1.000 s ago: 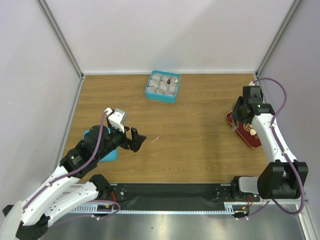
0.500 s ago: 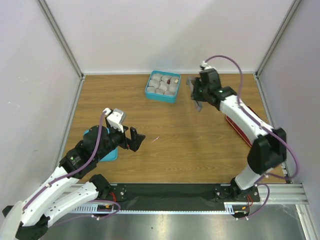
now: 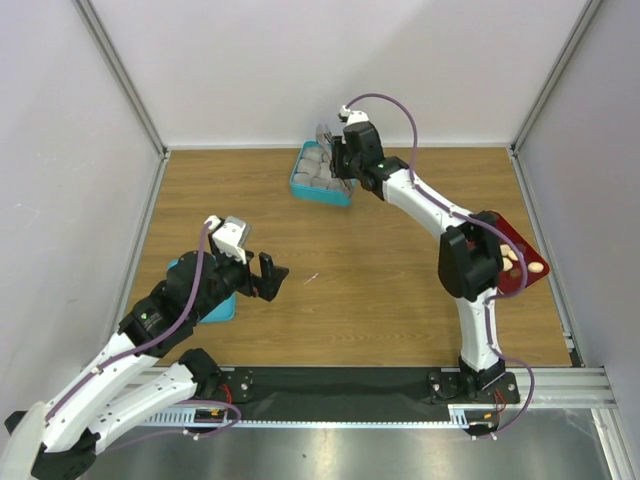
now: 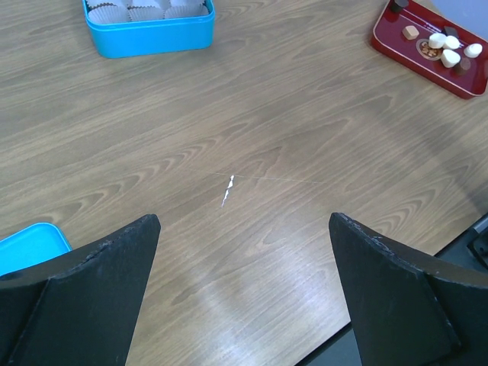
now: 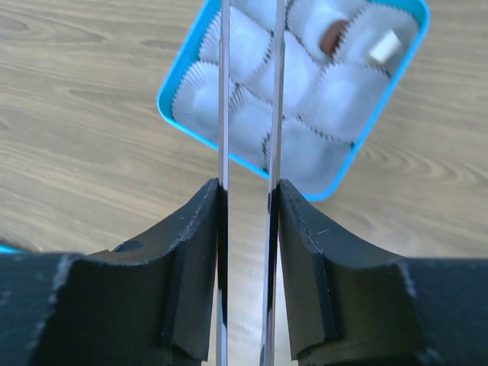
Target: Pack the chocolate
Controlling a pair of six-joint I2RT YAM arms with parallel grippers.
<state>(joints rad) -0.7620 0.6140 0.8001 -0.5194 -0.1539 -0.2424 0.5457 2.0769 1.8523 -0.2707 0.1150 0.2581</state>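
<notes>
Moved: half a second ago the right gripper (image 3: 340, 150) hung over bare wood right of the box; it is now over the far part of the square teal metal box (image 3: 318, 191), and the red tray shows uncovered at the right edge. The left arm has kept its place.
Right gripper: its jaws (image 5: 249, 191) are clamped on the long metal tweezers (image 5: 225, 91), one blade against each pad; the blades stand slightly apart and run out of the top of the wrist view above the box.
Left gripper: spread wide (image 4: 244, 225), holding nothing, high over the wooden table (image 3: 400, 290), just beside a flat teal piece with a raised rim (image 3: 222, 308).
Box contents: white crinkled paper cups (image 5: 252, 53) fill it in rows; one dark brown chocolate (image 5: 333, 34) and one pale chocolate piece (image 5: 383, 47) sit in neighbouring cups along one edge.
Remaining chocolate: pale and brown pieces (image 4: 446, 49) lie clustered on the dark red rectangular tray (image 3: 500, 232), well apart from the box.
Table mark: a short white scratch (image 4: 227, 191) lies between the left fingers.
</notes>
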